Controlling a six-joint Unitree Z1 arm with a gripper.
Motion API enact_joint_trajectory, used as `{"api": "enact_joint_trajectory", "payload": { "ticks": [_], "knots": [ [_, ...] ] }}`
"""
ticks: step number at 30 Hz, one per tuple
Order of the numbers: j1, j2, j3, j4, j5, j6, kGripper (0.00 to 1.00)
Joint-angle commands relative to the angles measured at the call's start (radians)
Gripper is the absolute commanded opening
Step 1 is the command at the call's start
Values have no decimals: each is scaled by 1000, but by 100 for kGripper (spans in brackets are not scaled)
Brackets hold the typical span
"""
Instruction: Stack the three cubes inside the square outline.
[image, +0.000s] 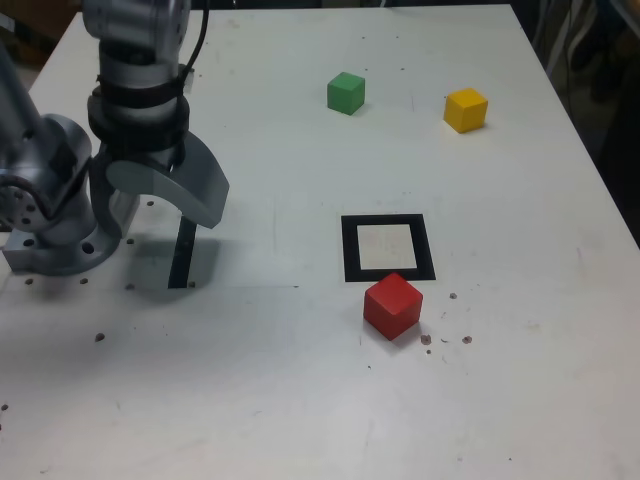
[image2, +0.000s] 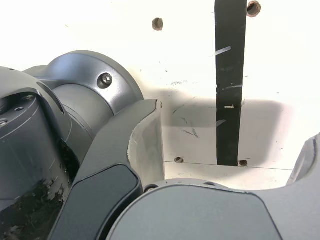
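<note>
Arm cut off above its base
Over the black strip (image: 184, 252), the exterior view's top edge crops the arm (image: 140, 80); its far fingertip is hidden.

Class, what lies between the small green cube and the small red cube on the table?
The thick black square frame lies between green cube and red cube, in the exterior view.

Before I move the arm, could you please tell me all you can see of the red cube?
The red cube is small, plain and matte, with no visible markings. It rests on the table, a corner turned toward the camera, showing its top and two sides. It sits just below the black square outline in the exterior view, not inside it; nothing is on top.
</note>
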Motion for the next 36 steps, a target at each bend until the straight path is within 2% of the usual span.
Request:
{"api": "enact_joint_trajectory", "payload": {
  "ticks": [1, 8, 15, 21, 24, 26, 31, 36],
  "knots": [
    [3, -5, -3, 1, 0, -2, 99],
    [6, -16, -55, 12, -5, -7, 99],
    [-56, 30, -289, 84, 26, -24, 99],
    [-134, 148, -523, 194, 39, -58, 99],
    [-186, 234, -669, 265, 38, -138, 99],
    [-213, 307, -770, 308, 39, -233, 99],
    [-225, 440, -924, 329, 43, -399, 99],
    [-222, 532, -1084, 368, 34, -469, 99]
  ]
}}
